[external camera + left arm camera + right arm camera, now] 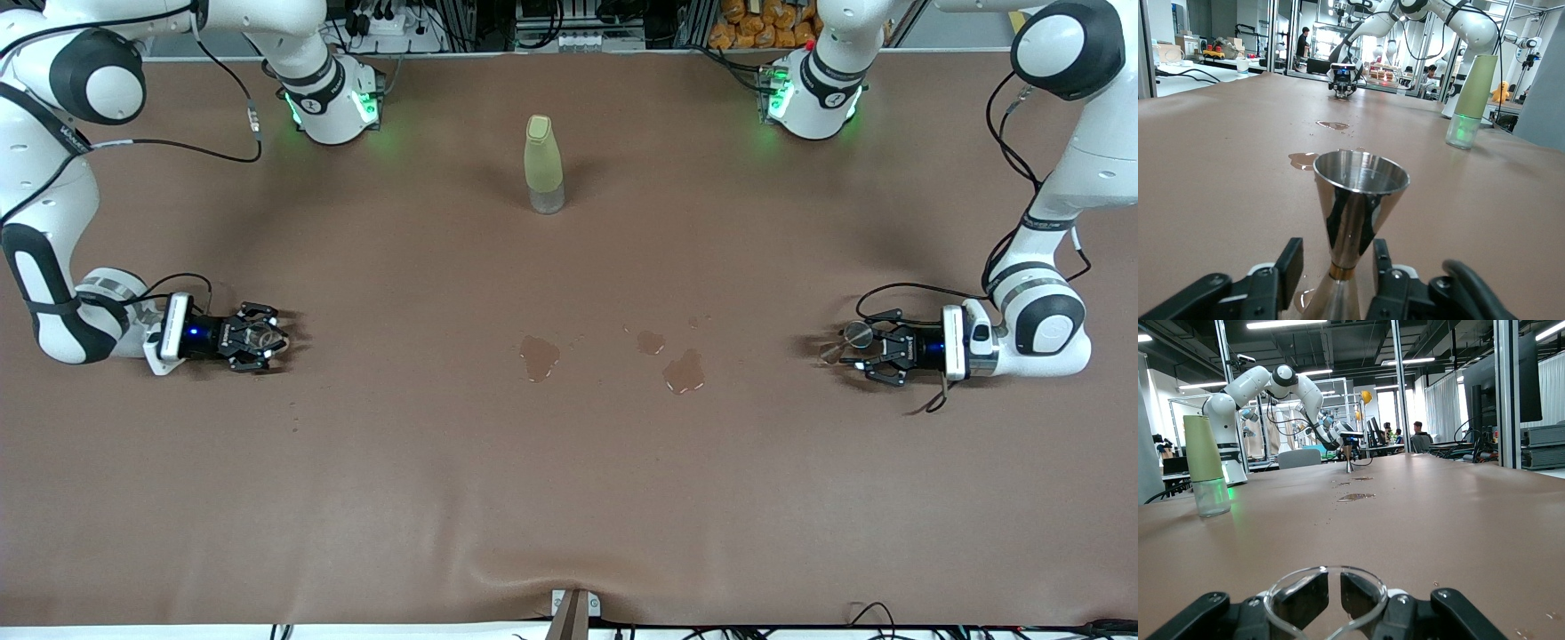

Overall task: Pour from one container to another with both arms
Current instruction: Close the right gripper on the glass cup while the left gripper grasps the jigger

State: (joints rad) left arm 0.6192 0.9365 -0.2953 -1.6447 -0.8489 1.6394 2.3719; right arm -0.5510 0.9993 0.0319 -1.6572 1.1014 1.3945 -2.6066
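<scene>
A steel jigger [855,335] stands on the brown table toward the left arm's end. My left gripper [861,349] lies low around it. In the left wrist view its fingers [1291,263] stand apart from the jigger's [1360,200] narrow waist on both sides, open. A clear glass [256,336] stands toward the right arm's end with my right gripper [271,338] around it, low on the table. In the right wrist view the glass rim [1327,569] sits over the dark fingers [1305,600], which are close together and seen through the glass. Both arms [53,222] [1067,178] reach in from the table's ends.
A yellow-green bottle [543,164] with a clear base stands upright between the arm bases, farther from the front camera than both grippers. Small puddles [539,356] [683,372] lie on the cloth mid-table. A wet patch shows at the jigger's foot [1303,300].
</scene>
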